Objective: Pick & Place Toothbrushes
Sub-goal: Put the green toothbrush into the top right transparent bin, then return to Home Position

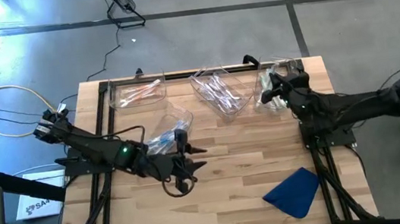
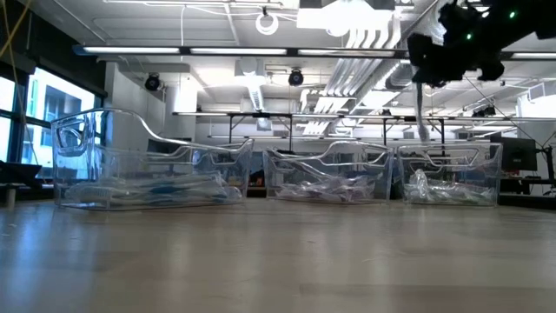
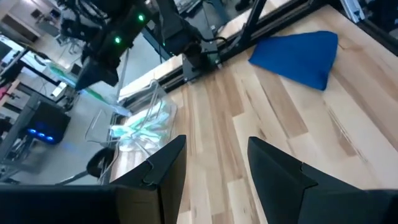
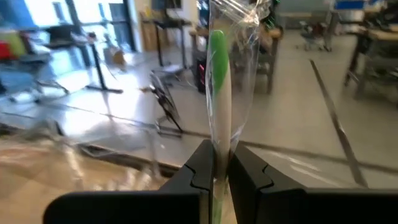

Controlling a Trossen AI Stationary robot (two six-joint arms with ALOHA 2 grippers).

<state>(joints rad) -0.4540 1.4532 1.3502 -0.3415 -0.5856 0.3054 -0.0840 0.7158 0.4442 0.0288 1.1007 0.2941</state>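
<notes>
My right gripper (image 4: 219,168) is shut on a toothbrush (image 4: 219,74), white with a green stripe, in a clear wrapper. It hangs above the far right clear bin (image 1: 281,77). The low view shows the toothbrush (image 2: 423,111) hanging over that bin (image 2: 447,178). Other toothbrushes lie in the middle bin (image 1: 220,92), the far left bin (image 1: 137,94) and a bin (image 1: 168,129) farther forward. My left gripper (image 3: 214,162) is open over bare wood, just nearer than that forward bin, with nothing between its fingers. My right gripper pinches the wrapped toothbrush's handle (image 4: 219,134) between its two fingers (image 4: 249,171). The fingers come about level and lie across the brush. The brush stands roughly upright in the hold, one end hanging below the gripper, clear of the bin.
A blue cloth (image 1: 294,191) lies near the table's front right. Black frame rails (image 1: 104,139) run along the table's left and right sides and its far edge. Bare wood lies in the middle (image 1: 243,152).
</notes>
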